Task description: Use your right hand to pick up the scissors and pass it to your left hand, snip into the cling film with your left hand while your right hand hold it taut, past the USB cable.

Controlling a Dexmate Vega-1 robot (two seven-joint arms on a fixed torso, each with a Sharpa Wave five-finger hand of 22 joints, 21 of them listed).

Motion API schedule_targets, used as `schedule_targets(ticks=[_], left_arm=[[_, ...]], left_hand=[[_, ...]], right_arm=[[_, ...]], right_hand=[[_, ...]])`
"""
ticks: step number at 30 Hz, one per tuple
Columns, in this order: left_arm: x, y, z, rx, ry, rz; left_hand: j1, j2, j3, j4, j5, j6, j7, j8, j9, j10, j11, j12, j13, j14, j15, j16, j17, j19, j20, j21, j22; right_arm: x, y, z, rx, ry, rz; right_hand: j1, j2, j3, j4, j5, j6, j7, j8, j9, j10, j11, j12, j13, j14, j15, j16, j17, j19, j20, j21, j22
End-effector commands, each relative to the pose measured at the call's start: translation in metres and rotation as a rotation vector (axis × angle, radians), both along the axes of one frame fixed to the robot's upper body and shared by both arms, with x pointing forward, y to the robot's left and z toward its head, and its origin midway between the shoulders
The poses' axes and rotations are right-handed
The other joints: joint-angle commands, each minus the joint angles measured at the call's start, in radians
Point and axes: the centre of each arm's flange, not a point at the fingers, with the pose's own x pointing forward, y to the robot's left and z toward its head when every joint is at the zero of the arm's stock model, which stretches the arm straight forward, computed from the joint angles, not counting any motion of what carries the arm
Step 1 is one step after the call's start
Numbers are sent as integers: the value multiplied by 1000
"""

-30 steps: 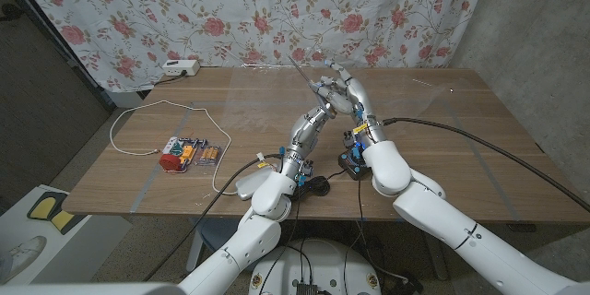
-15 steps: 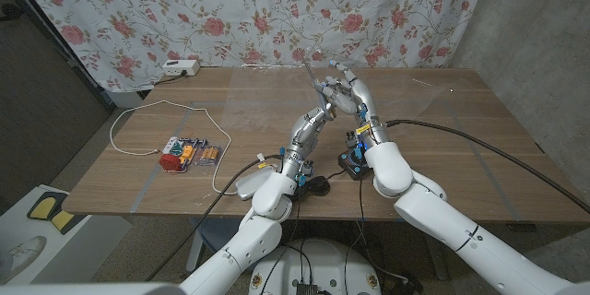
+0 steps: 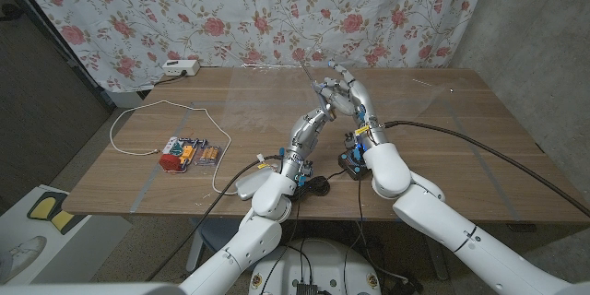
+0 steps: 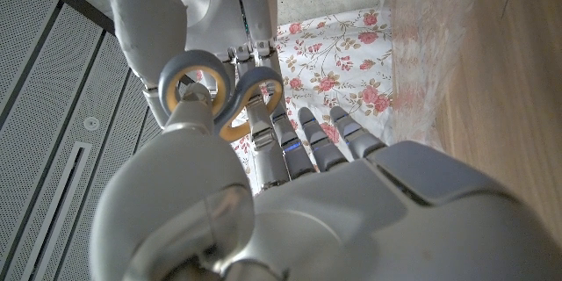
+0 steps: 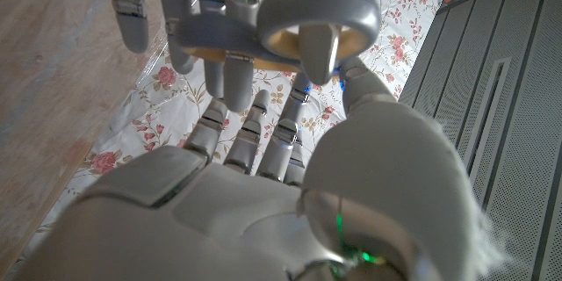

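While both hands meet above the middle of the wooden worktop (image 3: 461, 138), the handover of the scissors with grey, yellow-lined finger loops (image 4: 221, 97) looks to be midway. In the head view the left hand (image 3: 324, 101) and the right hand (image 3: 355, 103) are raised and pressed close together, with the thin metal blades pointing up and away toward the flowered curtain (image 3: 230, 9). In the left wrist view a digit of the left hand (image 4: 263, 211) is threaded through one loop, while the right hand (image 4: 202, 18) reaches in from the far side and touches the scissors at the loops. In the right wrist view the thumb of the left hand passes through a loop of the scissors (image 5: 307, 18), and the left hand's fingers (image 5: 176, 0) close around the handles from beyond. So I judge that both hands hold the scissors at once: the pick-up is done, the pass is under way, and the right hand has not yet let go. Left to do, by my reckoning, are the release, the right hand pulling taut the clear cling film (image 4: 421, 61) that stands as a faint sheet over the worktop, and the left hand's snip. A white USB cable (image 3: 157, 111) lies looped well apart on the left of the worktop, near a small clear tray of coloured bits (image 3: 189, 155).
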Motion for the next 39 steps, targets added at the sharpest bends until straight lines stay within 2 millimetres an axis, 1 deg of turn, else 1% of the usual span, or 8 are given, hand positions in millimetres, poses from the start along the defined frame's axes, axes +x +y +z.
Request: schedule_targets(ticks=[1,9,10,13,17,27,35,39], left_arm=[[2,-2,1,8,-1,-10],[3,-3,1,14,1,-16],[3,-4,1,14,1,-18],[3,-3,0,13,3,-17],[3,-3,0,14,4,-15],[3,-3,1,8,11,0],[3,-3,0,-10,26,20],[3,-5,0,-25,34,25]], left_hand=[[1,-12,-1,-5,-3,9,-1,5,4,29,6,10,-2,9,-7,6,4,6,7,4,3],[7,-20,1,-6,-2,33,16,11,4,60,24,6,-16,6,-10,0,-2,3,11,4,4],[7,-20,2,-6,-2,38,18,13,4,61,21,5,-17,6,-11,-1,-3,2,11,4,4],[4,-10,6,1,-2,38,20,9,4,74,-12,-2,-25,3,-10,-2,-3,-5,16,2,5],[3,-5,8,4,-2,40,20,9,4,70,-22,-7,-26,8,-13,1,-1,-13,26,-1,5],[10,3,7,3,-2,74,-19,26,8,101,-41,-2,-11,27,-20,24,12,-17,38,2,8],[28,21,13,1,0,88,-31,55,30,140,-46,22,16,53,-18,48,36,-7,47,10,11],[52,28,16,-7,1,82,-59,76,48,164,-49,47,43,73,-12,68,60,-1,50,15,13]], right_arm=[[1,3,-2,-1,5,9],[2,3,-3,-3,10,15],[2,3,-3,1,10,13],[2,3,-3,1,10,14],[3,3,-3,3,10,18],[2,3,-3,12,4,12],[4,3,-4,12,10,18],[4,3,-4,17,11,15]], right_hand=[[-10,2,7,2,3,8,0,4,2,44,-41,7,2,8,-95,1,2,-3,4,1,0],[-11,2,9,2,4,14,0,5,2,48,-41,8,1,8,-94,1,2,-2,3,1,0],[-11,2,8,2,4,14,-1,5,2,48,-41,8,1,8,-95,2,2,-2,3,1,0],[-12,2,9,3,4,14,-1,4,2,47,-41,8,1,9,-97,2,3,-3,3,1,0],[-11,1,10,1,5,20,-3,6,2,48,-42,8,1,9,-97,2,2,-3,3,1,0],[-12,0,11,0,5,24,-5,6,2,51,-41,10,1,9,-96,3,3,-2,3,1,0],[-15,0,14,2,6,24,-5,5,2,50,-41,11,4,8,-95,2,3,-2,3,1,0],[-16,0,14,2,6,26,-5,5,2,51,-41,12,5,9,-96,3,3,-3,3,1,0]])
